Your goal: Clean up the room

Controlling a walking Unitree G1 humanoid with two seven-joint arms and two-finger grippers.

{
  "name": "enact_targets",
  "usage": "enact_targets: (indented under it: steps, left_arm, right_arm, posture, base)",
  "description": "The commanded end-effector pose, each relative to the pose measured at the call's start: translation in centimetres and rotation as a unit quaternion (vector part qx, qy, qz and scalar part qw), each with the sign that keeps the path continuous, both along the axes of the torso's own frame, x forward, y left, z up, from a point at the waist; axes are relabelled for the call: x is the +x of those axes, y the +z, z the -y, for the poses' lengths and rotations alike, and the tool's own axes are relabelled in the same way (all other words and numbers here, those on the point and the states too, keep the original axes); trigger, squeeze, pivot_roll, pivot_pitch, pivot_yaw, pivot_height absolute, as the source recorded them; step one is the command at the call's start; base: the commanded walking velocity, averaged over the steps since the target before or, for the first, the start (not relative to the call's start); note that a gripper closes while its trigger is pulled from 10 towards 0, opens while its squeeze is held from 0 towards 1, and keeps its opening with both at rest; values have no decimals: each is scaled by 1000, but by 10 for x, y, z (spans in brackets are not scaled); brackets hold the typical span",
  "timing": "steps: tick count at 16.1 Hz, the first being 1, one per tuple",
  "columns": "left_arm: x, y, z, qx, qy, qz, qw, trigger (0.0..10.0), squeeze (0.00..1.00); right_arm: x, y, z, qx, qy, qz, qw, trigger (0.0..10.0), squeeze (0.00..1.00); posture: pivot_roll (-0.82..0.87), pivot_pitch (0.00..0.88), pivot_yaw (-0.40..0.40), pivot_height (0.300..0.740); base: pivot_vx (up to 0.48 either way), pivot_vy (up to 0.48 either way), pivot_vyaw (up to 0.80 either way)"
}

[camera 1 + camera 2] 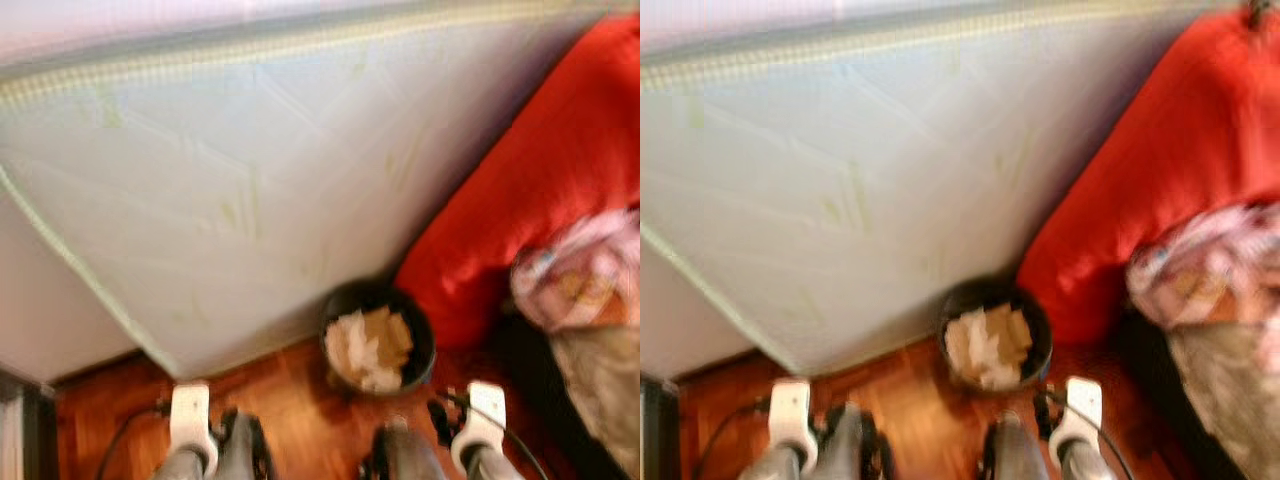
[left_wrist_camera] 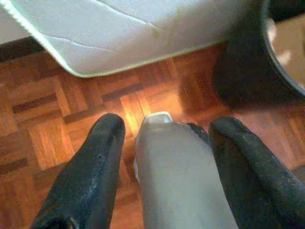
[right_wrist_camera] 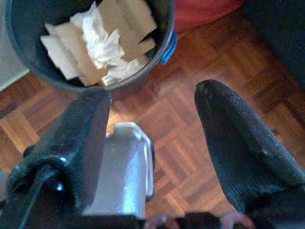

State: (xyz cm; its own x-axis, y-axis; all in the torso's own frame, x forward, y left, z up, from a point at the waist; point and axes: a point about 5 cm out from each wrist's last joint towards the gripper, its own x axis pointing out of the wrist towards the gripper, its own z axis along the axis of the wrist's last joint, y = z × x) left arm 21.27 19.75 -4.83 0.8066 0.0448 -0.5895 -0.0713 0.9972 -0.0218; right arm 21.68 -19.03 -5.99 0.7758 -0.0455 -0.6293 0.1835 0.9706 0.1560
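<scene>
Trash bin (image 1: pixel 377 345) of paper scraps stands on parquet beside the mattress (image 1: pixel 250 180); left claw (image 2: pixel 164 143) and right claw (image 3: pixel 152 109) both spread, empty.

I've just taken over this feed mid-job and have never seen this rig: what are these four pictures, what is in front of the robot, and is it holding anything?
It is a walking humanoid with two silver arms, each ending in two long black fingers. The two wide pictures come from the stereo camera on its head, looking down; they are blurred. The other two come from a camera on each wrist, looking along that gripper's fingers.

Ahead stands a round black waste bin full of brown cardboard pieces and white crumpled paper, on a reddish wooden parquet floor. Behind it is a pale quilted mattress; on the robot's right are a big red cushion and a pinkish patterned bundle, too blurred to identify.

The left gripper and the right gripper are low above the floor, fingers open, holding nothing.
</scene>
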Motion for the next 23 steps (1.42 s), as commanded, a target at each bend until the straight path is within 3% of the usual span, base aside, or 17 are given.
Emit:
enact_targets:
  steps: [1, 7, 12, 14, 17, 23]
  left_arm:
    - [-18, -15, 5, -2, -8, -47, 999, 10000, 0]
    - [-23, -24, 5, 5, -20, -75, 997, 10000, 0]
    - [-33, -32, 2, 15, -32, -111, 993, 10000, 0]
    - [-34, -33, 4, 14, -34, -118, 992, 10000, 0]
    - [-32, -33, 2, 13, -33, -121, 992, 10000, 0]
    - [-30, -31, -4, 14, -22, -126, 992, 10000, 0]
  right_arm:
    - [-12, -8, 3, -2, -8, -29, 1000, 10000, 0]
    - [-27, -18, -4, -8, 4, -70, 998, 10000, 0]
    - [-47, -27, 2, -11, 3, -105, 994, 10000, 0]
    - [-55, -29, 14, -15, -9, -112, 994, 10000, 0]
    - [-56, -28, 22, -15, -26, -109, 994, 10000, 0]
    - [-56, -30, 8, -4, -28, -114, 993, 10000, 0]
  posture:
    - [43, 95, -92, 723]
    - [43, 77, -80, 733]
    - [45, 86, -62, 733]
    - [49, 79, -54, 733]
    - [55, 73, -27, 733]
    - [38, 57, -13, 733]
  base:
    - [0, 0, 0]
    - [0, 0, 0]
    - [0, 0, 0]
    - [0, 0, 0]
    - [0, 0, 0]
    - [0, 0, 0]
